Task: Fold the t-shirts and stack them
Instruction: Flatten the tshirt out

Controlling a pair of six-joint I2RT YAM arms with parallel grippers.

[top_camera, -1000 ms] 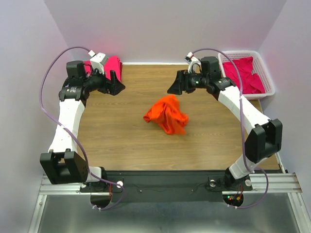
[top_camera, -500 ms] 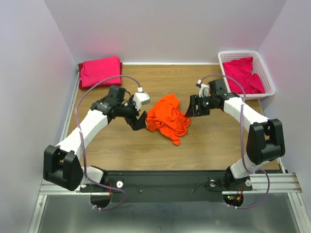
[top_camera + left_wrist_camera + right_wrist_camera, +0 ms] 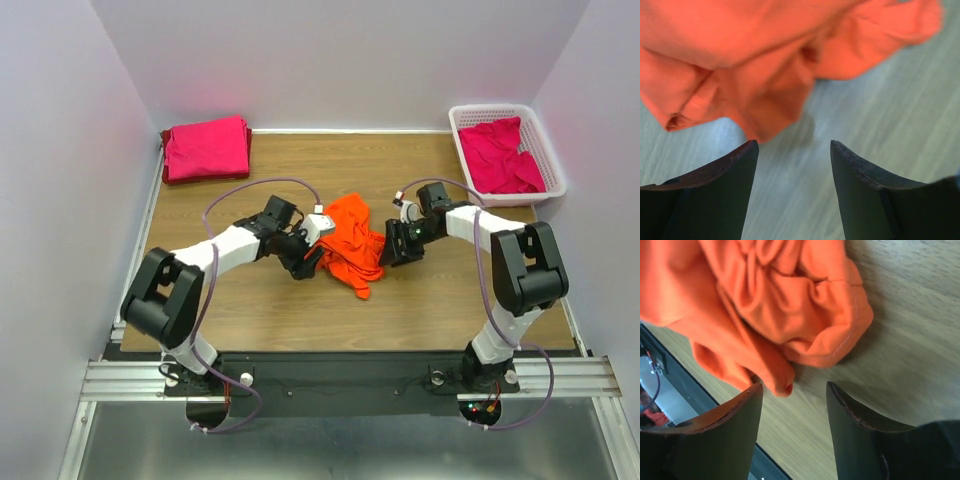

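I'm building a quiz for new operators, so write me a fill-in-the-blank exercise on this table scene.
1. The crumpled shirt lying between the left gripper and the right gripper is ____.
2. The folded pink stack lies at the table's far ____ corner.
3. The loose pink shirts lie inside a white ____.
4. Both grippers' jaws stand ____, with no cloth between them.
Missing words: orange; left; basket; open.

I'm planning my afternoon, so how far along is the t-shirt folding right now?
Done: a folded magenta pile sits at the table's back-left corner. In hand: the orange t-shirt lies crumpled mid-table, with the left hand and right hand open on either side of it, gripping nothing yet. Left: fold and stack it, then the loose magenta t-shirts heaped in the white basket.
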